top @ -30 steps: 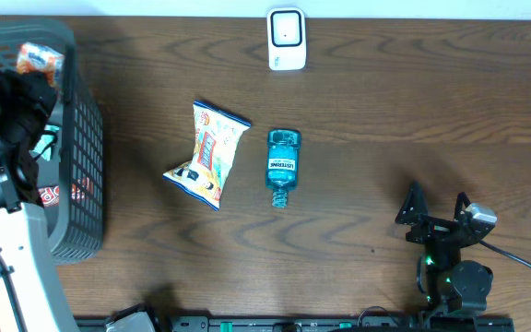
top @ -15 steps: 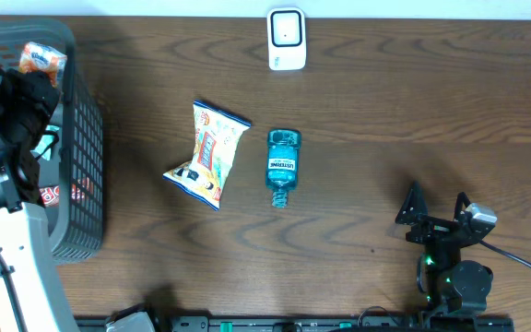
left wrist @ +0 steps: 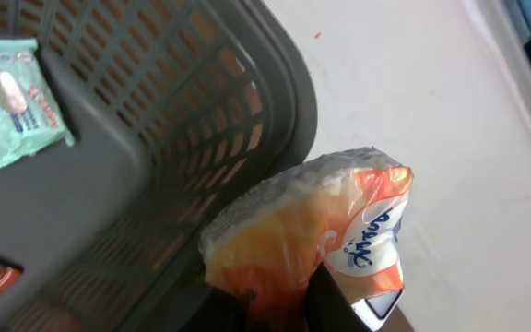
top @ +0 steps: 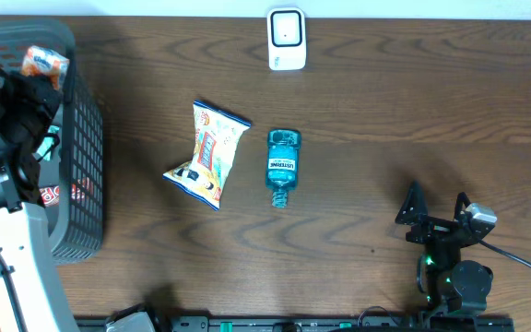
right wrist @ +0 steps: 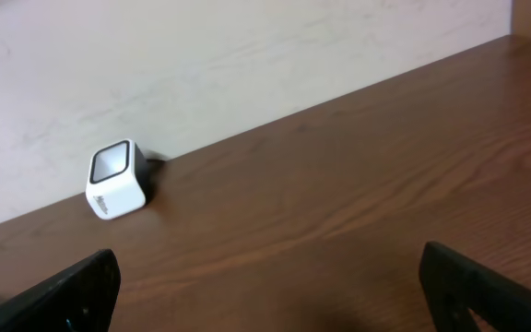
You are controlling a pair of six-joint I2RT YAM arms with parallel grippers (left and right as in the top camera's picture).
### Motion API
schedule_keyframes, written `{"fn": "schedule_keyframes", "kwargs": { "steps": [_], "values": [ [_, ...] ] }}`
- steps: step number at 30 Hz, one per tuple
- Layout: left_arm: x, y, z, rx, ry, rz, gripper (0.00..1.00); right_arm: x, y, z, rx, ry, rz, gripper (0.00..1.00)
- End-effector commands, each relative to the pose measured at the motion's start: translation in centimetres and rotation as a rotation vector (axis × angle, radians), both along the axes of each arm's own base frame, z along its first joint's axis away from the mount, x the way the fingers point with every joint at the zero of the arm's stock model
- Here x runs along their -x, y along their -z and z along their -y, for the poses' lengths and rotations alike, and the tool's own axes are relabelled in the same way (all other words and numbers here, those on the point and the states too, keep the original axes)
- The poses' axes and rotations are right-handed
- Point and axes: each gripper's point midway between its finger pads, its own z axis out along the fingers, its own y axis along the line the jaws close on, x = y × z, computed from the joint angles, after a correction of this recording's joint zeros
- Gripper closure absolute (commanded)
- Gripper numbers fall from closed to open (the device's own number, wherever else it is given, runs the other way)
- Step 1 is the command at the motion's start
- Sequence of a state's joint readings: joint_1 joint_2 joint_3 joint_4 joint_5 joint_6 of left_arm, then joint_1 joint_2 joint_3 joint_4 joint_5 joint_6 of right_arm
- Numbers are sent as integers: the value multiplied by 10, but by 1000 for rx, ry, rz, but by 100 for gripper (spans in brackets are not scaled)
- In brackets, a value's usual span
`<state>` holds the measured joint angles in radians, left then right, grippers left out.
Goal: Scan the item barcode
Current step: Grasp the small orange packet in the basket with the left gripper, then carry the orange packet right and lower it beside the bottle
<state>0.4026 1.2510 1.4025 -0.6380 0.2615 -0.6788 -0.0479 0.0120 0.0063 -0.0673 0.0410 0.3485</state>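
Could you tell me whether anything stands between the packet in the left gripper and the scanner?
Only the basket wall lies on that line, and the packet looks held above it. Past it nothing stands before the scanner; the chip bag and bottle lie aside.

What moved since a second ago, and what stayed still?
The left gripper, shut on the orange packet, nudged it a tiny bit rightward in the overhead view, above the basket. Nothing was grabbed or dropped. The chip bag, mouthwash bottle, scanner and open right gripper stayed put.
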Motion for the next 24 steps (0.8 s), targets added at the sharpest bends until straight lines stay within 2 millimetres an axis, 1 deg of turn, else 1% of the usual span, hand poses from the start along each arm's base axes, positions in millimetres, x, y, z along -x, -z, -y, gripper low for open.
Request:
{"fn": "schedule_keyframes", "kwargs": {
  "steps": [1,3,5,8,11,15,19,24],
  "values": [
    [-3,-4,13,-38,79,7,93,0,0,-1,-2,-2,0,1],
    [-9,-9,25,-71,145,27,93,0,0,-1,-2,-2,0,1],
    [-16,-18,42,-120,236,69,93,0,0,-1,-2,-2,0,1],
    [-26,-32,76,-189,399,145,93,0,0,-1,-2,-2,0,1],
    [-29,-39,109,-226,527,187,92,0,0,-1,-2,-2,0,1],
    [-27,-38,155,-284,676,207,93,0,0,-1,-2,-2,0,1],
    [-20,-37,201,-350,834,233,93,0,0,-1,-2,-2,0,1],
    [-11,-25,250,-369,986,229,93,0,0,-1,-2,-2,0,1]
  ]
}}
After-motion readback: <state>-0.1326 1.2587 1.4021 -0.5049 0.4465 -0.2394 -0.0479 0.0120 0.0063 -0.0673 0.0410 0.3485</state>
